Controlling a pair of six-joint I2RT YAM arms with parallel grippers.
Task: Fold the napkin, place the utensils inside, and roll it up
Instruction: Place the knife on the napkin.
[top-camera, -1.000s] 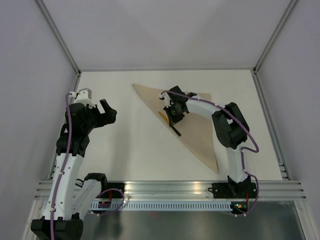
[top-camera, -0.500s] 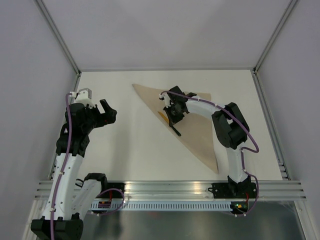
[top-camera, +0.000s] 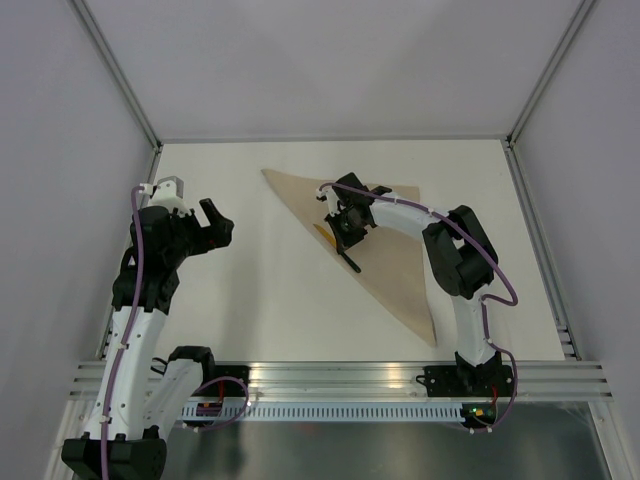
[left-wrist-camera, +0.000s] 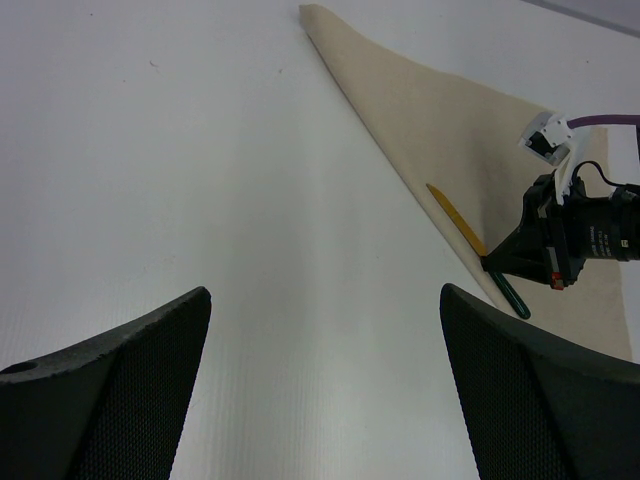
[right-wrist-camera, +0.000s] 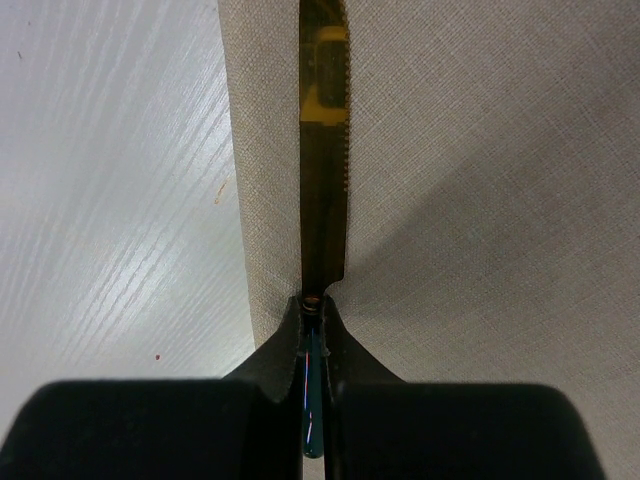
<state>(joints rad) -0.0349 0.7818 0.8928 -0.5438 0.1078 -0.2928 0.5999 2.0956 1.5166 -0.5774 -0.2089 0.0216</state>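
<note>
The beige napkin (top-camera: 400, 270) lies folded into a triangle on the white table, one point near the front. My right gripper (top-camera: 345, 236) is shut on the dark handle of the knife (top-camera: 350, 262), low over the napkin's long left edge. In the right wrist view the yellow-orange blade (right-wrist-camera: 323, 150) runs straight ahead from the right gripper (right-wrist-camera: 314, 305), lying on the napkin (right-wrist-camera: 480, 200) just inside its edge. My left gripper (top-camera: 218, 222) hovers open and holds nothing, well left of the napkin. The left wrist view shows the left gripper (left-wrist-camera: 322, 295) over bare table, with the napkin (left-wrist-camera: 420, 110) and the knife (left-wrist-camera: 455, 215) beyond.
The white table (top-camera: 250, 290) is walled by grey panels on three sides, with a metal rail (top-camera: 340, 375) along the near edge where the arm bases are bolted. The right arm's wrist (left-wrist-camera: 575, 235) shows in the left wrist view.
My right gripper has edged slightly left and away with the knife. The left arm has not moved.
</note>
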